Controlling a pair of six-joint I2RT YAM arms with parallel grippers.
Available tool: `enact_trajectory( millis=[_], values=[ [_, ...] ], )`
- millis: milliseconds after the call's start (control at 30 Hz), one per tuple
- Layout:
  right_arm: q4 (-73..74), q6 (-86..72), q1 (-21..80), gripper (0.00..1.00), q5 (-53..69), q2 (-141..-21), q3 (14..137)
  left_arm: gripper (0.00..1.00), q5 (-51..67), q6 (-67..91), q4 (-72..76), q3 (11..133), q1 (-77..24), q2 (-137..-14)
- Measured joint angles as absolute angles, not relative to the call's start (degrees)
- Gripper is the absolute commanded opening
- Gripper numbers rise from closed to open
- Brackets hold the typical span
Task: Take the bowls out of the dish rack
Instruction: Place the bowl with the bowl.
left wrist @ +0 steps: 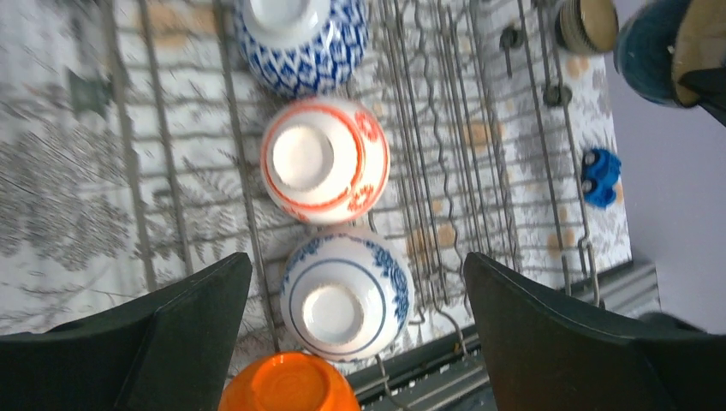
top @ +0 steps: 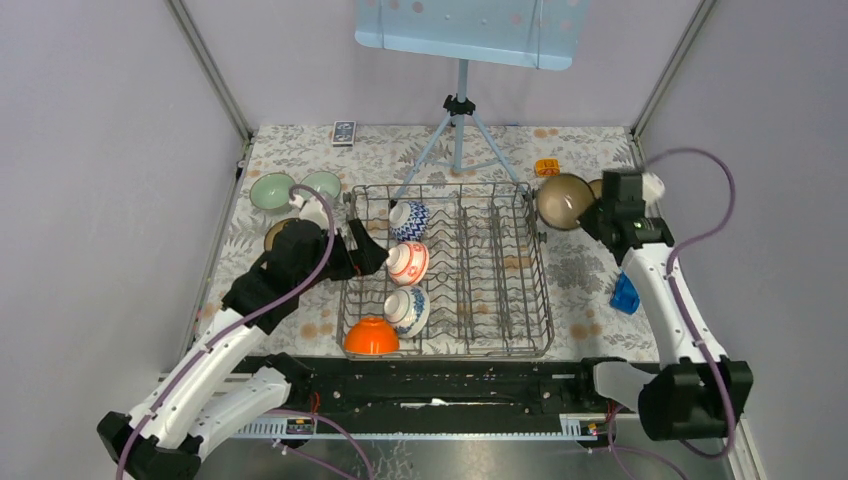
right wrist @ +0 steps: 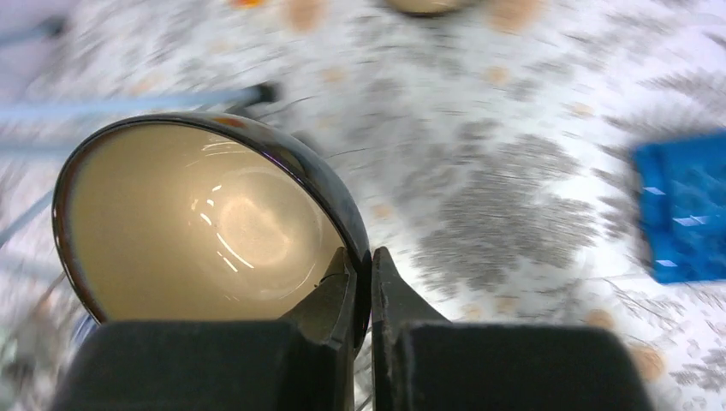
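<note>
The grey wire dish rack point(top: 500, 270) holds a column of overturned bowls at its left end: a blue-patterned one point(top: 409, 220), a red-and-white one point(top: 407, 263), a blue-and-white one point(top: 407, 311) and an orange one point(top: 371, 336). My left gripper point(top: 372, 256) hangs open over them. In the left wrist view its gripper point(left wrist: 358, 270) straddles the blue-and-white bowl point(left wrist: 345, 291) without touching it. My right gripper point(right wrist: 361, 257) is shut on the rim of a dark brown bowl point(right wrist: 205, 223) with a tan inside, held tilted beyond the rack's far right corner point(top: 562, 200).
Two pale green bowls point(top: 271, 190) point(top: 322, 184) sit on the floral cloth left of the rack. A brown bowl point(top: 272, 232) is half hidden by my left arm. A tripod stand point(top: 458, 130) rises behind the rack. A blue object point(top: 625, 293) lies to the right.
</note>
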State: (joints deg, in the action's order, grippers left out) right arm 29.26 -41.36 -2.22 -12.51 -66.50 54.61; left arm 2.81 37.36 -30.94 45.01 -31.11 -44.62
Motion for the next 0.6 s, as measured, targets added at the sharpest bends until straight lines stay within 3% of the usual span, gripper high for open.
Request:
enact_trajectory(
  millis=[300,600],
  values=[
    [37.7,-31.8,33.9,0.00,-16.9,-69.2,74.8,0.99,-4.8,34.9,-34.4,59.1,-31.1,-47.7],
    [47.9,-27.4,51.2,0.00,-17.0,-83.9,85.9,0.98,0.5,31.8,-38.4,65.9,-32.4,-51.7]
  ],
)
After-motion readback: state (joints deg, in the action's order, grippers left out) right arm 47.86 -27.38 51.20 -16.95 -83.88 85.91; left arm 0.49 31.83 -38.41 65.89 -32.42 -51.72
